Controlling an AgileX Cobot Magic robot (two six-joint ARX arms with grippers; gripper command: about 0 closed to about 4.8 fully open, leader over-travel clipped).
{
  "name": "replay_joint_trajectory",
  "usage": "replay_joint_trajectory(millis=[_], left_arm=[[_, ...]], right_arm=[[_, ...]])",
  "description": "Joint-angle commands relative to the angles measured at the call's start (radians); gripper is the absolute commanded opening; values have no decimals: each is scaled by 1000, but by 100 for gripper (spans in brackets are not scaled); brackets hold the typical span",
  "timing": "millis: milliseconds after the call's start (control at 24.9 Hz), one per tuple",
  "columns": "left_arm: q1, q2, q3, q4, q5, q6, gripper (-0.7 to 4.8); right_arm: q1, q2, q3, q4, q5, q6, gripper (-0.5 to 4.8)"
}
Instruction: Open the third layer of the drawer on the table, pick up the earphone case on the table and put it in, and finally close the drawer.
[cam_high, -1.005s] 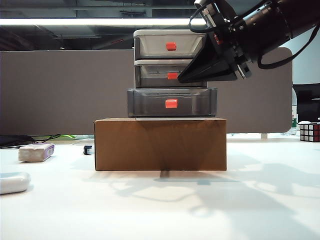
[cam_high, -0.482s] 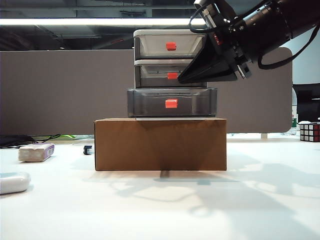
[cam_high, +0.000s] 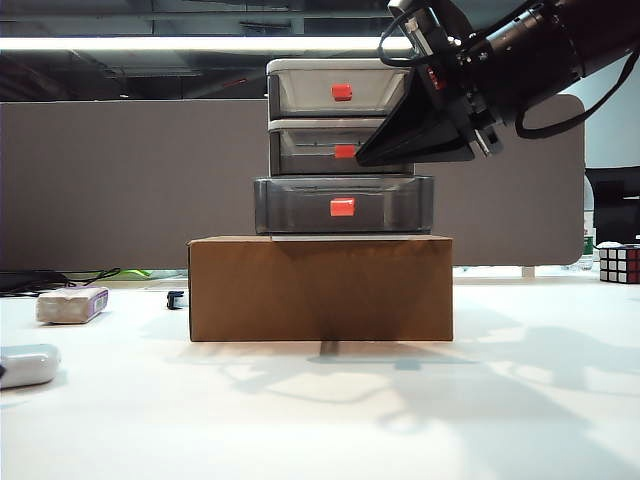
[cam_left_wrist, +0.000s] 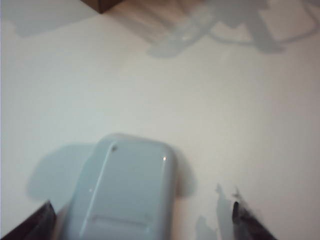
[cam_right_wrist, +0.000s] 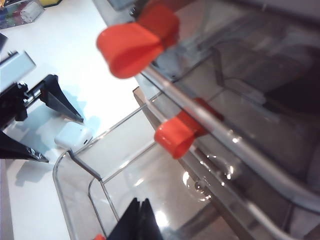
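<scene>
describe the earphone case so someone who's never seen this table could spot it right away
Start at the brown cardboard box carrying the drawer, then follow the white table to its left edge. There lies the earphone case, between the open left pincer's fingers. It is smooth, plain white and pill-shaped, unlike the purple-edged block behind it.

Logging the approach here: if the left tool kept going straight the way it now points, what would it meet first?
Most likely the earphone case: it lies between the left tool's open fingers, just ahead of them, on the table. How far above the case the fingers are is unclear.
</scene>
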Motion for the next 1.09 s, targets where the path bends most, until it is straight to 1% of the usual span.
replay_joint_trajectory(millis=[40, 161, 362, 522, 764, 844, 924, 965, 1045, 1085], left_arm=[[-52, 49, 3, 71, -93, 7, 479], [-67, 72, 3, 110, -118, 5, 470], [-67, 74, 3, 109, -154, 6, 451], [-67, 78, 3, 109, -157, 7, 369], [-83, 116, 3, 105, -156, 9, 361], [-104, 120, 3, 105, -157, 9, 287], [-115, 120, 3, 104, -157, 8, 226], [-121, 120, 3, 103, -157, 6, 203], [-130, 120, 3, 94, -163, 6, 198], [-130, 119, 3, 94, -169, 6, 162]], right_arm=[[0, -4, 5, 10, -5, -11, -5], [0, -4, 5, 7, -5, -13, -5], [0, -4, 4, 5, -3, -15, -6], [0, -4, 4, 5, -2, -16, -5], [0, -4, 4, 7, -2, -16, -5], [0, -4, 4, 7, -2, -19, -6], [0, -4, 4, 7, -2, -19, -5], [0, -4, 4, 6, -2, -19, -6], [0, -4, 4, 6, -2, -19, -5], [0, -4, 4, 4, -2, -19, -5]])
